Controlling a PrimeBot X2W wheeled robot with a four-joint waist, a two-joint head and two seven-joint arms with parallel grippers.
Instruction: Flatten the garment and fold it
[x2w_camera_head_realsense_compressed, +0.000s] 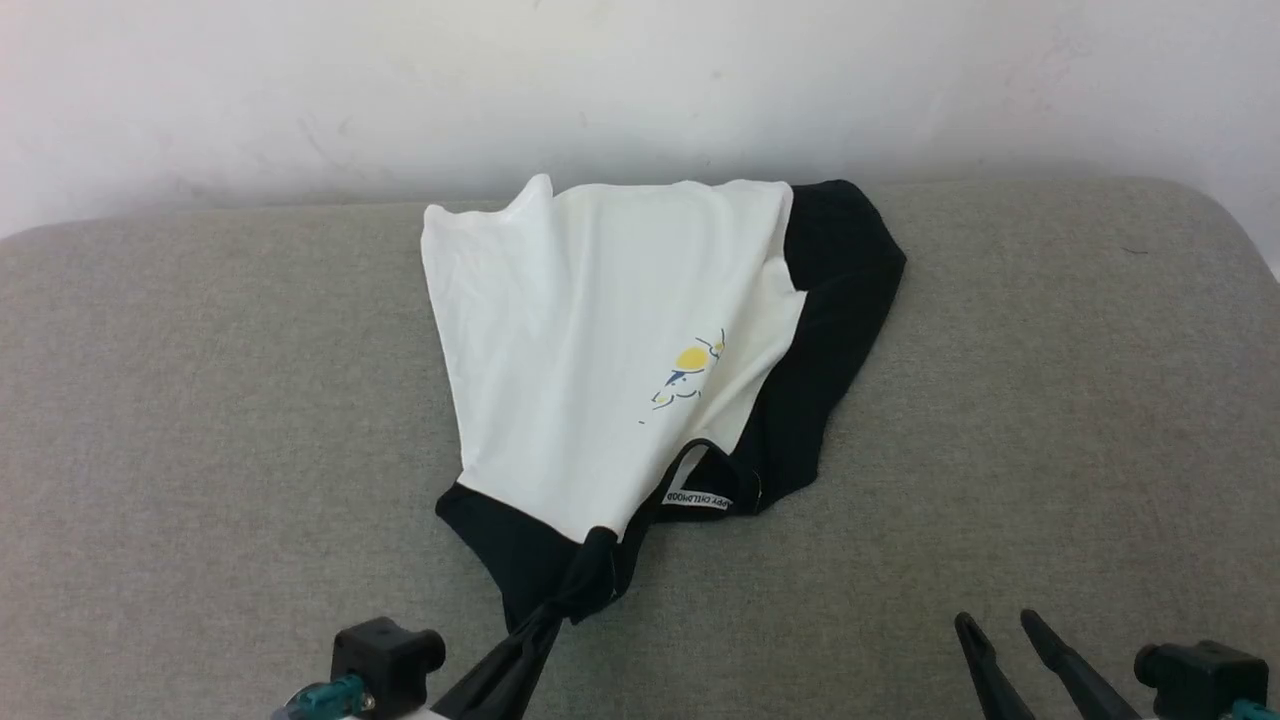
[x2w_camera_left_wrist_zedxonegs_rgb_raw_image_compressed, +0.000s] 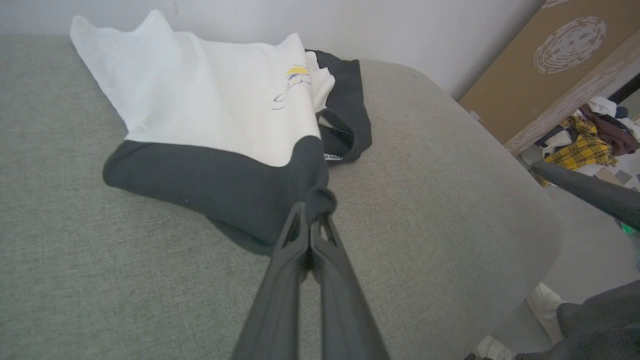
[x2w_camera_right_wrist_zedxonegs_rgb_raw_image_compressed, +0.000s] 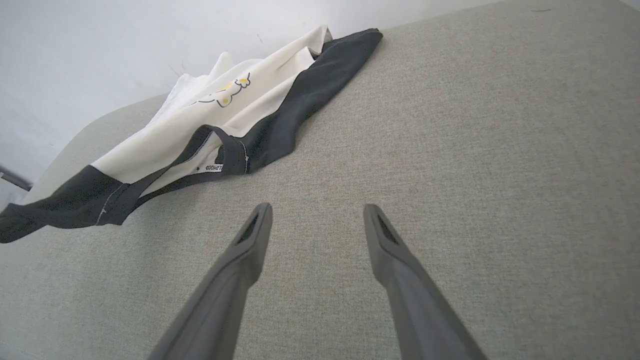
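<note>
Garment bunched on grey cushion; left pincer clamps black fabric, probably sleeve; right pincer spread apart, well clear.

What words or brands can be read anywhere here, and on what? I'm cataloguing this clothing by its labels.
"HAPPY CHILDHOOD", small and upside down in the head view: neck label inside the garment.
Chest print: a drawing, no letters legible.
Brown board: round pattern, no words.

Left hand at the lower left, its two long dark fingers pressed together, pinching a black fold of the garment. Right hand at the lower right, fingers spread apart, gripping nothing.
</note>
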